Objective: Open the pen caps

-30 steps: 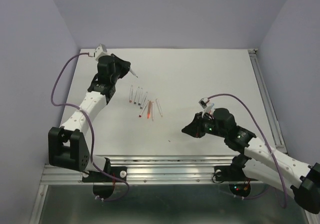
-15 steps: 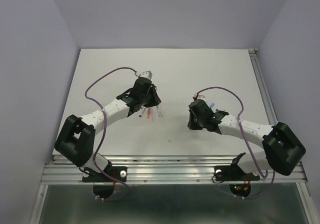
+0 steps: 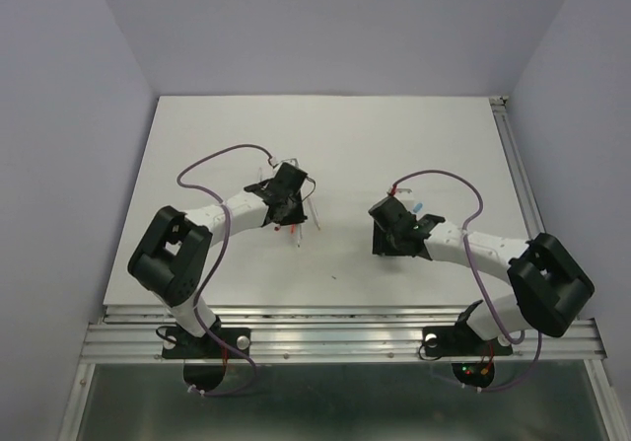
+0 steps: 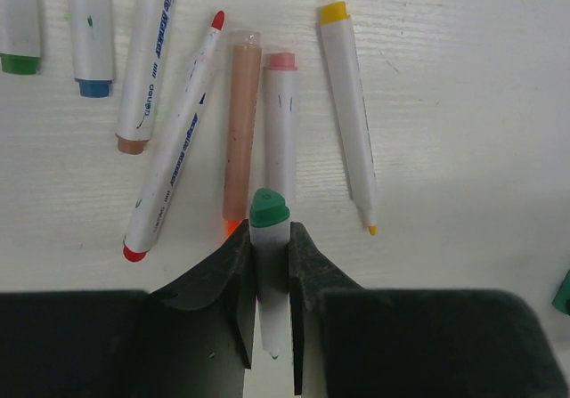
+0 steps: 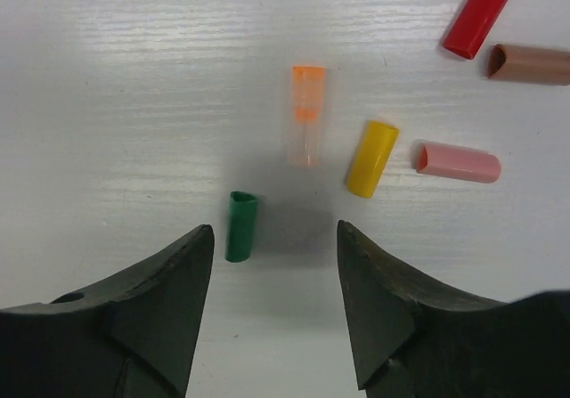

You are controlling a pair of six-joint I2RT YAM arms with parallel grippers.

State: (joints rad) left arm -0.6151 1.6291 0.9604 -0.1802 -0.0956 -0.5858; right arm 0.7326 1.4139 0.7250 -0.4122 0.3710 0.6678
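- The left gripper (image 4: 270,238) is clamped on a green-ended pen (image 4: 269,211), its tip near a pink-ended pen (image 4: 281,131).
- The right gripper (image 5: 272,238) stands spread, a loose green cap (image 5: 240,226) lying on the table (image 5: 107,104) between its jaws.
- The right wrist view shows that cap, with the orange cap (image 5: 306,115), yellow cap (image 5: 371,158) and pink cap (image 5: 458,162) beyond.

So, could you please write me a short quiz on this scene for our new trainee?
1. True or false: the right gripper is shut on the green cap.
2. What does the left gripper hold? A) a yellow-ended pen B) the green-ended pen C) a red cap
3. How many loose caps show in the right wrist view?
Key: 1 false, its jaws stand open and the cap lies loose; 2 B; 3 six.
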